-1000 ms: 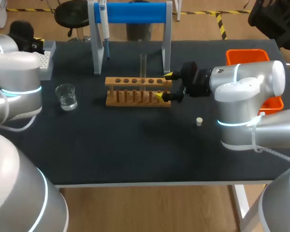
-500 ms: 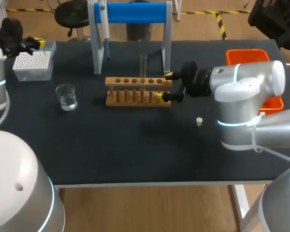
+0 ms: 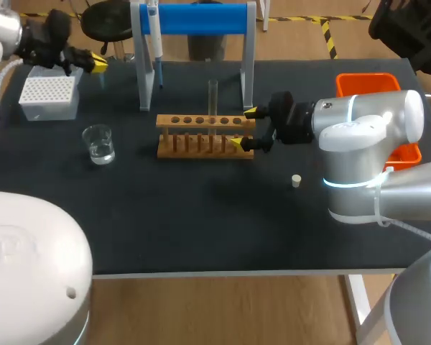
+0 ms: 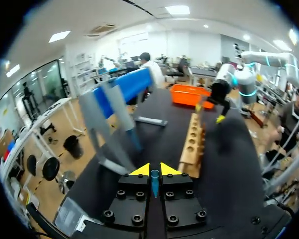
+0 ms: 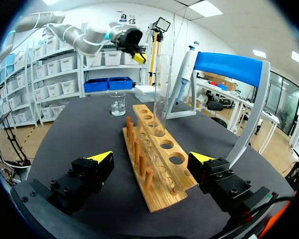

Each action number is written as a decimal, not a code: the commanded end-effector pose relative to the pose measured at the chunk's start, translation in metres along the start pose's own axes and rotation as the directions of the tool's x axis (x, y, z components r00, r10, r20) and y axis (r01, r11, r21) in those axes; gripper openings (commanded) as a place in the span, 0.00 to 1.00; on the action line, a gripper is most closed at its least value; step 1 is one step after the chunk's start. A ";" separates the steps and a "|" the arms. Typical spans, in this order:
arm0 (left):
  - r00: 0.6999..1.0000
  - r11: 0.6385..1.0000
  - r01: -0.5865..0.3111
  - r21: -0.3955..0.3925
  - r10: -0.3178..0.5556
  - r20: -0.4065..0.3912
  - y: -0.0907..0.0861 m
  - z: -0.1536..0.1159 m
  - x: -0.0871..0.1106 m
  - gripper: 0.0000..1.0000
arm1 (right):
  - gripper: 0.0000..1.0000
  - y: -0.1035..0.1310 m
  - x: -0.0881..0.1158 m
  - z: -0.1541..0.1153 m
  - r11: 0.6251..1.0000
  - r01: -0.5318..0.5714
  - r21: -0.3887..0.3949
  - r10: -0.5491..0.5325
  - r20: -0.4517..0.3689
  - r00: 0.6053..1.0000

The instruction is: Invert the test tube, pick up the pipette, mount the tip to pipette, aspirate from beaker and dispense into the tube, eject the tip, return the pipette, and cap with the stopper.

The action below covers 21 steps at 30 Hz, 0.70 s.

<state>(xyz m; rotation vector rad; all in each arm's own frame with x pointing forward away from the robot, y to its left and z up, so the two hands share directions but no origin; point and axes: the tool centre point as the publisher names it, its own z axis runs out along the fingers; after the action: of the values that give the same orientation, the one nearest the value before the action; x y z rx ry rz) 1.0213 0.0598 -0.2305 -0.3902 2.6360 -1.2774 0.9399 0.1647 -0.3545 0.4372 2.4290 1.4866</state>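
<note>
A clear test tube [image 3: 212,100] [image 5: 162,94] stands upright in the wooden rack [image 3: 205,134] [image 5: 157,159]. My right gripper [image 3: 244,128] [image 5: 152,162] is open, its fingers to either side of the rack's right end with a gap on each side. My left gripper [image 3: 93,63] [image 4: 152,170] hovers at the back left, between the white tip box [image 3: 49,97] and the stand, shut on a small blue pipette tip [image 4: 154,182]. The pipette [image 3: 154,36] [image 5: 186,74] hangs on the blue stand [image 3: 194,19]. The beaker [image 3: 98,144] [image 5: 117,103] holds clear liquid. A small white stopper [image 3: 296,180] lies right of the rack.
An orange bin [image 3: 370,83] [image 4: 189,94] sits at the back right, partly behind my right arm. The stand's grey legs [image 3: 144,79] rise just behind the rack. Bare dark table [image 3: 201,223] stretches along the front.
My left arm has swung from the table's left edge back and rightward, past the tip box toward the stand. The right arm and the rack have not moved.
</note>
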 end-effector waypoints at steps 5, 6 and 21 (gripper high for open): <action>0.973 0.989 -0.099 -0.109 0.073 -0.217 -0.048 0.007 0.050 0.00 | 1.00 -0.001 0.000 0.000 1.000 0.001 -0.003 -0.001 0.000 1.000; 0.973 0.989 -0.092 -0.115 0.064 -0.223 -0.051 0.010 0.055 0.00 | 1.00 -0.001 0.000 0.000 1.000 0.001 -0.003 -0.001 0.000 1.000; 0.958 0.989 -0.143 0.042 0.149 -0.245 -0.111 0.048 0.118 0.00 | 1.00 -0.001 0.000 0.000 1.000 0.001 -0.003 -0.001 0.000 1.000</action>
<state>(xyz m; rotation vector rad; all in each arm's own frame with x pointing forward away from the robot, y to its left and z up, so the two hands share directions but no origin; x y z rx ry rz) 0.9478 -0.0673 -0.1769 -0.0203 2.8220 -1.3928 0.9399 0.1646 -0.3545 0.4374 2.4290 1.4865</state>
